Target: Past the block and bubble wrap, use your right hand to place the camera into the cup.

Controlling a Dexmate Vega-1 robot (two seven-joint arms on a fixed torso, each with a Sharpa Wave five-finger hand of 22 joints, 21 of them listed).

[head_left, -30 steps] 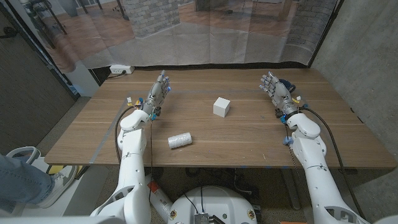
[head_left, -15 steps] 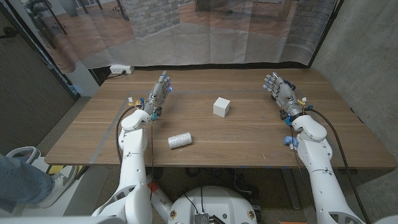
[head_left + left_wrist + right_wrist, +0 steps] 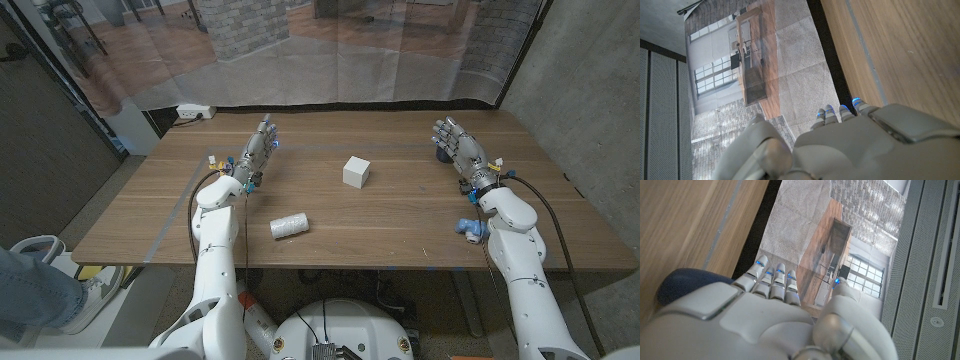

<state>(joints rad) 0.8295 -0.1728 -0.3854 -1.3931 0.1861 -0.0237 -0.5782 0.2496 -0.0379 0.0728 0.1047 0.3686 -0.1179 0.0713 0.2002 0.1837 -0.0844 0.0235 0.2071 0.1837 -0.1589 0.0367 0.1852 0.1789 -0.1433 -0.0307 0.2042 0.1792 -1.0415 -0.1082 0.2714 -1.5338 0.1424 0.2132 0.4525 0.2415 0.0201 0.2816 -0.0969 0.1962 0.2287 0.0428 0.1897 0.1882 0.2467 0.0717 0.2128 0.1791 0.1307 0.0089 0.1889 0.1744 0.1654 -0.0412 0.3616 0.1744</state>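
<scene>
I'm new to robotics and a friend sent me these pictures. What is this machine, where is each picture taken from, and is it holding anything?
It is a robot with two white arms, each ending in a hand with fingers, standing at a wooden table. The wide picture comes from a camera on its head, looking down. The other two come from cameras on its wrists, looking along the backs of the hands, so they appear turned.

On the table lie a white block and a roll of bubble wrap. A dark blue object sits just beyond the right hand; I cannot tell what it is.

Both the right hand and the left hand are open and hold nothing.
</scene>
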